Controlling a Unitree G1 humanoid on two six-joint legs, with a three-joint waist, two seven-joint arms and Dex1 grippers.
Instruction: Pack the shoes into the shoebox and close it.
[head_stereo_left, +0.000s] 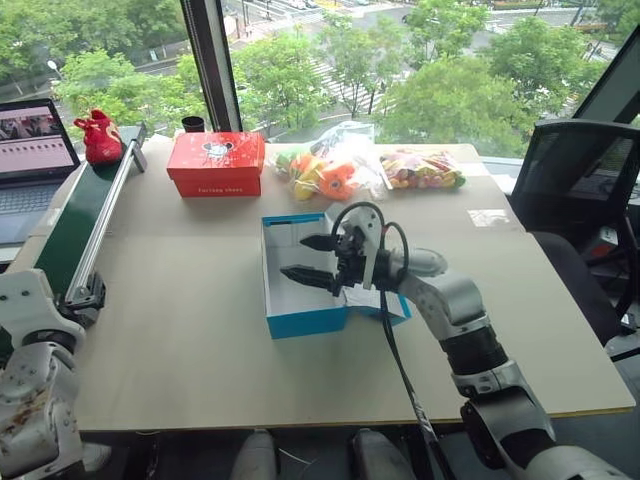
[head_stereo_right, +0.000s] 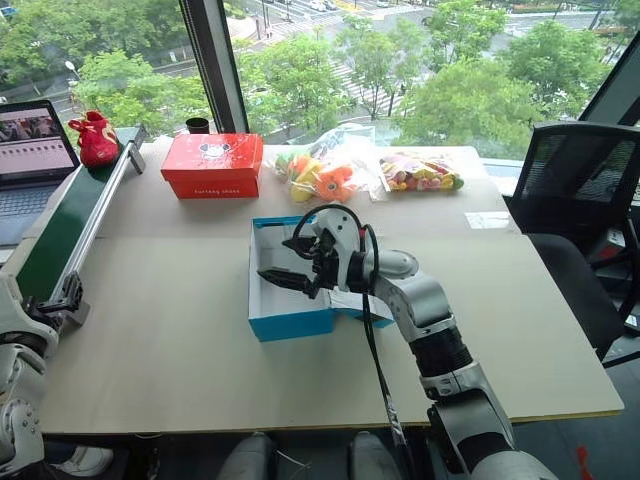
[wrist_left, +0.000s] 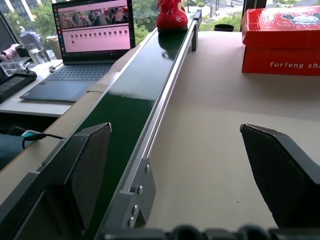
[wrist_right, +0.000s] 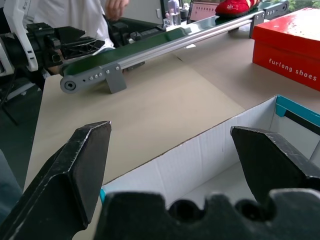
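Note:
The red shoes (head_stereo_left: 100, 137) sit together on the far end of the green conveyor belt (head_stereo_left: 70, 220); they also show in the left wrist view as red shoes (wrist_left: 171, 14). The blue shoebox (head_stereo_left: 300, 322) stands open at the table's middle, white inside, with its lid lying flat under my right forearm. My right gripper (head_stereo_left: 296, 256) hangs open just above the box's inside, pointing left, with nothing between its fingers. My left gripper (wrist_left: 172, 129) is open and empty at the belt's near end, looking along the belt towards the shoes.
A red-orange box (head_stereo_left: 215, 163) stands behind the shoebox, with a black cup (head_stereo_left: 193, 124) beyond it. Two clear bags of colourful toys (head_stereo_left: 335, 165) lie at the back. A laptop (head_stereo_left: 35, 140) is left of the belt, an office chair (head_stereo_left: 570, 190) to the right, and a person (wrist_right: 75, 10) stands past the belt.

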